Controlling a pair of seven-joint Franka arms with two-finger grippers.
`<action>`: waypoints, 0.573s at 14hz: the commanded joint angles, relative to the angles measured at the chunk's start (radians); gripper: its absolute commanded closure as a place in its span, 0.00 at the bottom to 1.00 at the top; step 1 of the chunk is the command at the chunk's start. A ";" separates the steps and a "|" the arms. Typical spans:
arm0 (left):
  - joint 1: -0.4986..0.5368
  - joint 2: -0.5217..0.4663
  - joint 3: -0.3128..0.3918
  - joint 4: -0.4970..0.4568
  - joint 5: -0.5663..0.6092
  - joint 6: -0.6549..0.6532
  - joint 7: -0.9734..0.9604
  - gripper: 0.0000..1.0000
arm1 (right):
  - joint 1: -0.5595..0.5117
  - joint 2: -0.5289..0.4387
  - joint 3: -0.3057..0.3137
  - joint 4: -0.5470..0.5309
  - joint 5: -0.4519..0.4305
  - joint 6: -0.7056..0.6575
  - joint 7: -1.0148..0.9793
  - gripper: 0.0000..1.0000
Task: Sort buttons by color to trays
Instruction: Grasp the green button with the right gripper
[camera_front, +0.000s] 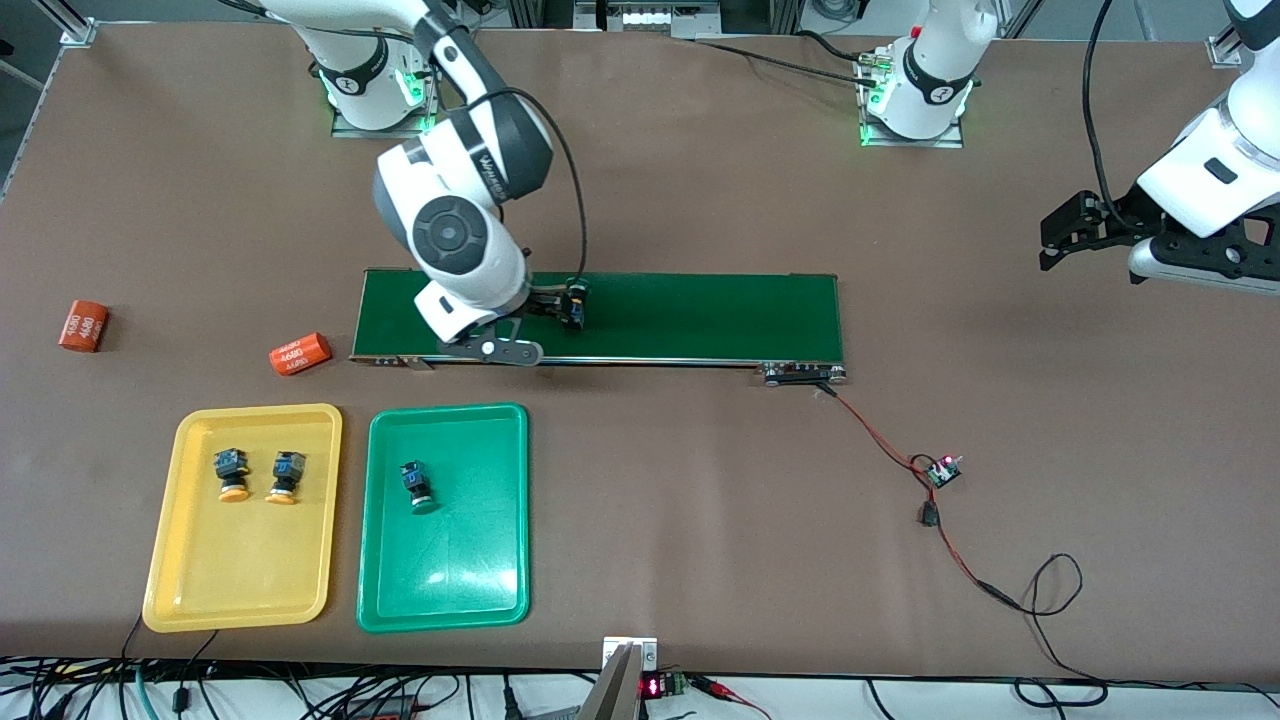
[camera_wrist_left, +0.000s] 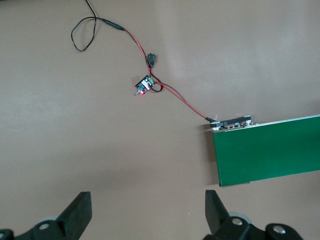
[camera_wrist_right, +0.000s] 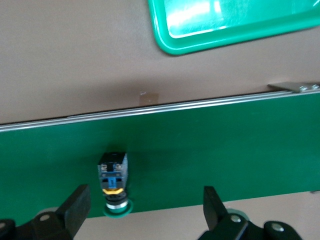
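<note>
Right wrist cam shows a green-capped button (camera_wrist_right: 114, 182) lying on the conveyor belt (camera_wrist_right: 200, 155), w/ the right gripper (camera_wrist_right: 145, 212) just over it, jaws spread wide and holding nothing. From the front, you catch most of it, dark with blue, just right of the gripper. Left wrist cam gets the belt's end, the red wires (camera_wrist_left: 175, 95) and the tiny circuit board (camera_wrist_left: 145, 84) on bare table (camera_wrist_left: 75, 140). Left gripper (camera_wrist_left: 147, 210) waits up over the left arm's end of the table, jaws wide open, empty too. Trays: yellow tray (camera_front: 200, 590) has both yellow-capped buttons (camera_front: 232, 475) side by side, green tray (camera_front: 450, 590) has one green-capped button (camera_front: 416, 486). Two orange cylinders (camera_front: 300, 353) sit on the table toward the right arm's end.
</note>
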 joint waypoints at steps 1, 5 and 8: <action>0.004 0.003 0.005 0.020 -0.016 -0.019 0.022 0.00 | 0.024 0.026 -0.012 -0.005 0.010 0.027 0.040 0.00; 0.004 0.003 0.005 0.020 -0.016 -0.019 0.022 0.00 | 0.051 0.072 -0.012 -0.009 0.010 0.066 0.048 0.00; 0.005 0.003 0.005 0.020 -0.016 -0.019 0.022 0.00 | 0.044 0.081 -0.010 -0.051 0.014 0.144 0.046 0.00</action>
